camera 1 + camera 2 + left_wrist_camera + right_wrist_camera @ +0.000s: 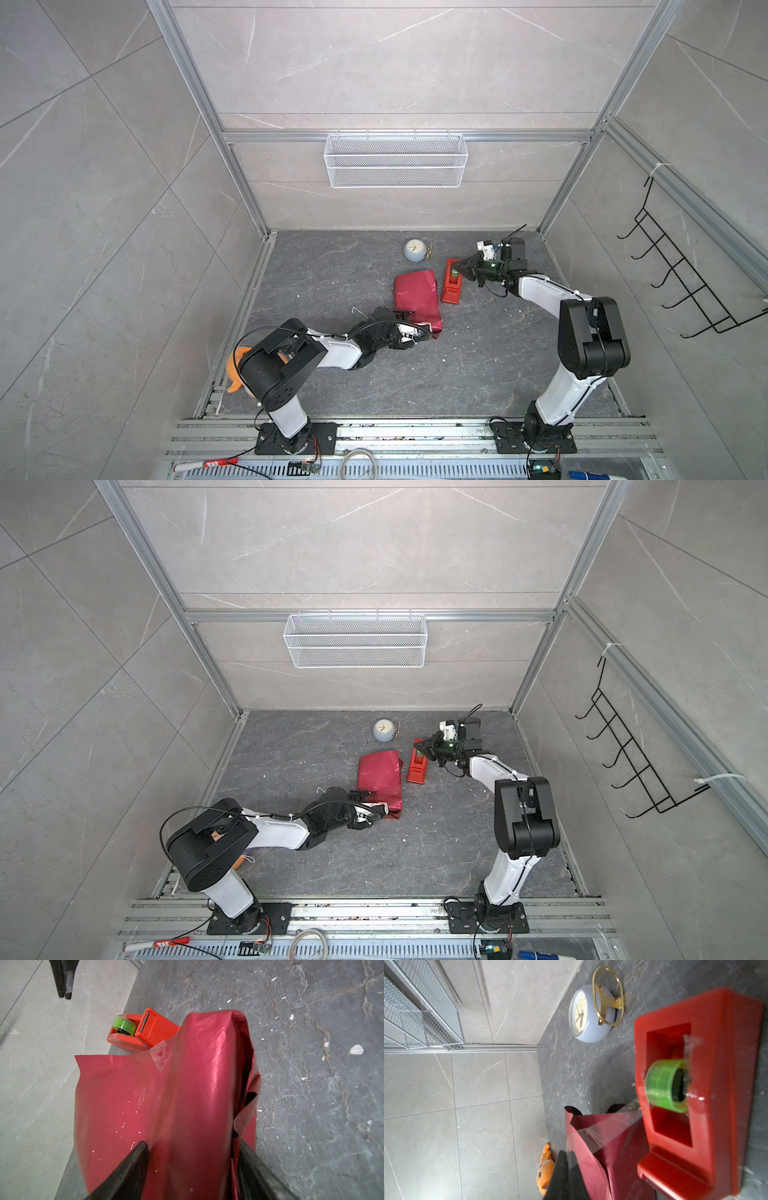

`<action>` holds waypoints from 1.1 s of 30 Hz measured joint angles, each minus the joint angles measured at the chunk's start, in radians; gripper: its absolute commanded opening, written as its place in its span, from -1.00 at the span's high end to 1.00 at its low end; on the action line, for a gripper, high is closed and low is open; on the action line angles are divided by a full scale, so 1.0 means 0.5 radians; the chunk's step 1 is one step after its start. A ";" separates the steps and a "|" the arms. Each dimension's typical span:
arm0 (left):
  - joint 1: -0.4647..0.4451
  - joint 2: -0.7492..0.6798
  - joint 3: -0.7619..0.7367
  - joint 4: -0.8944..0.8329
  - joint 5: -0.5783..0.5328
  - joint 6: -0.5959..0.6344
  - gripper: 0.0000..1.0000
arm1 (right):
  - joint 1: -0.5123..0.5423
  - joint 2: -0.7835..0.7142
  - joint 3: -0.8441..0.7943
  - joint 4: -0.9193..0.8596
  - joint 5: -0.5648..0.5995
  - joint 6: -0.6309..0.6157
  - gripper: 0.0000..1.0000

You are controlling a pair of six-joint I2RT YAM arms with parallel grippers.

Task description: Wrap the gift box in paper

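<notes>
- The left claw (192,1145) has its two fingers (133,1167) spread to either side of a raised fold of the paper (187,1084). Both fingers press against the paper at the bundle's near end.
- The right claw (566,1154) is pressed together. It pinches a strip of clear tape (602,1130) that stretches back to the green roll (664,1084).
- In both top views the paper lies as a loose, creased bundle near the middle of the surface (332,374), between the two arms. Its far end gapes open.
- The gift box cannot be seen, and only paper shows in the bundle.
- A short piece of tape (162,1055) sticks to the paper near its far edge.
- The red tape dispenser (451,286) stands just beside the bundle on its right, and the right claw hovers over its far end.
- A small round clock (414,250) lies beyond them near the back wall.
- An orange plush toy (232,365) sits at the left edge, behind the left arm.
- A white wire basket (395,160) hangs on the back wall.
</notes>
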 measured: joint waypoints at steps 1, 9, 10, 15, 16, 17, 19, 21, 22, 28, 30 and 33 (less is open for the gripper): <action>0.000 0.000 0.000 0.000 0.000 0.000 -0.34 | 0.010 -0.020 -0.034 0.014 0.002 0.005 1.00; 0.000 0.000 0.000 0.000 0.000 0.000 -0.34 | 0.073 -0.104 -0.275 0.133 0.057 0.052 1.00; 0.000 0.000 0.000 0.000 0.000 0.000 -0.34 | 0.076 -0.108 -0.307 0.153 0.062 0.060 1.00; 0.000 0.000 0.000 0.000 0.000 -0.001 -0.34 | 0.080 -0.111 -0.394 0.205 0.065 0.079 1.00; 0.000 0.000 0.000 0.000 0.000 0.000 -0.34 | 0.080 -0.115 -0.405 0.213 0.070 0.082 1.00; 0.000 0.000 0.000 0.000 0.000 0.000 -0.34 | 0.080 -0.119 -0.415 0.220 0.076 0.083 1.00; 0.000 0.000 0.000 0.000 0.000 0.000 -0.34 | 0.080 -0.123 -0.433 0.237 0.084 0.084 1.00; 0.000 0.000 0.000 0.000 -0.001 0.000 -0.34 | 0.080 -0.124 -0.452 0.260 0.085 0.085 1.00; 0.000 0.000 0.000 0.000 0.000 0.000 -0.34 | 0.080 -0.125 -0.460 0.266 0.087 0.085 1.00; 0.000 0.000 0.000 -0.001 0.000 -0.001 -0.34 | 0.080 -0.146 -0.445 0.243 0.100 0.083 1.00; 0.000 0.000 0.000 0.000 0.000 0.000 -0.34 | 0.080 -0.153 -0.405 0.210 0.106 0.083 1.00; 0.000 0.000 0.000 0.000 0.000 -0.001 -0.34 | 0.079 -0.164 -0.308 0.150 0.115 0.082 1.00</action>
